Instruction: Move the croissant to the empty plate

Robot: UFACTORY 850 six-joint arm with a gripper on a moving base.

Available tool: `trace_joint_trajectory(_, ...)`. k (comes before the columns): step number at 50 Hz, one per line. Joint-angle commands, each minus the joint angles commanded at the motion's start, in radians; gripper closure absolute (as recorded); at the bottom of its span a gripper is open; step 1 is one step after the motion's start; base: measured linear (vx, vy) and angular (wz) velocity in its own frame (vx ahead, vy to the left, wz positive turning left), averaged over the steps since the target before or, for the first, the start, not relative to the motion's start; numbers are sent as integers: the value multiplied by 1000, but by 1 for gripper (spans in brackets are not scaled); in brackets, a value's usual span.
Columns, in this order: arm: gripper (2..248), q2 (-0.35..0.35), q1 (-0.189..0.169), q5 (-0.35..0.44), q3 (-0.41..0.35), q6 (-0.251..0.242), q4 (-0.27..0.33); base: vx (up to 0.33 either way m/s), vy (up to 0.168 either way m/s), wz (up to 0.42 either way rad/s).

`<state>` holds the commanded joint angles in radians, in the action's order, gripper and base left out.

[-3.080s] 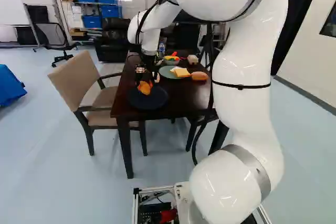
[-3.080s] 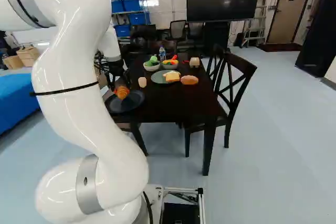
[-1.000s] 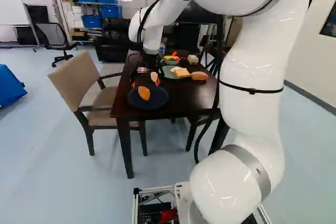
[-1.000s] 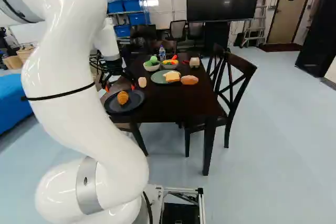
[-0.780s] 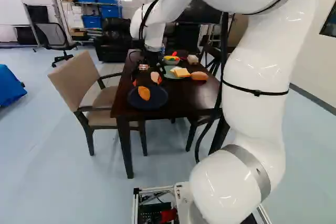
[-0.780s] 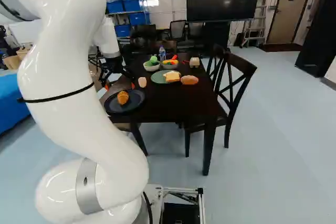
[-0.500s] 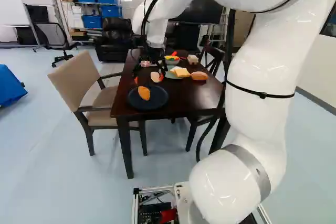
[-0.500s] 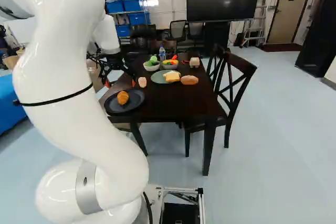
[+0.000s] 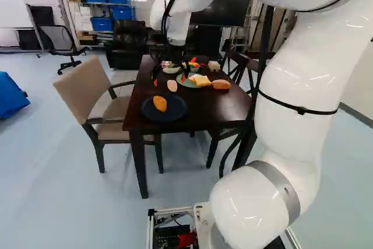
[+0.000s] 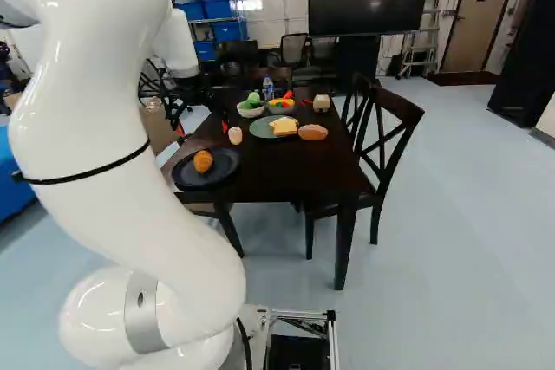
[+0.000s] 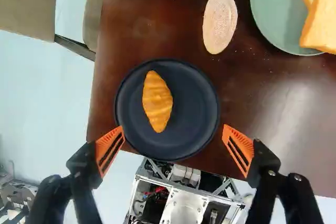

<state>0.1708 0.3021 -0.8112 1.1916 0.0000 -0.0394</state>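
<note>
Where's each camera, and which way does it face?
Left base view: behind and left of the arm, facing ahead and down at the table; arm shows.
Right base view: behind and right, facing likewise; arm shows.
Wrist view: on the wrist, facing down past the open gripper at the croissant; gripper and base show.
All share the croissant.

"How many plates can you see?"
"Two! And two bowls."
"What about croissants?"
"Just one."
"And slices of bread?"
"Two."
"Any bottles?"
"Yes, one."
</note>
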Motion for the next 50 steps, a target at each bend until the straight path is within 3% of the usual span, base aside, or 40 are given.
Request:
trace_joint_trajectory(16,3,-24,-10,-52,23,0,33,0,0,0)
trace_joint_trajectory(50,3,-49,-29,-213,103,0,33,0,0,0)
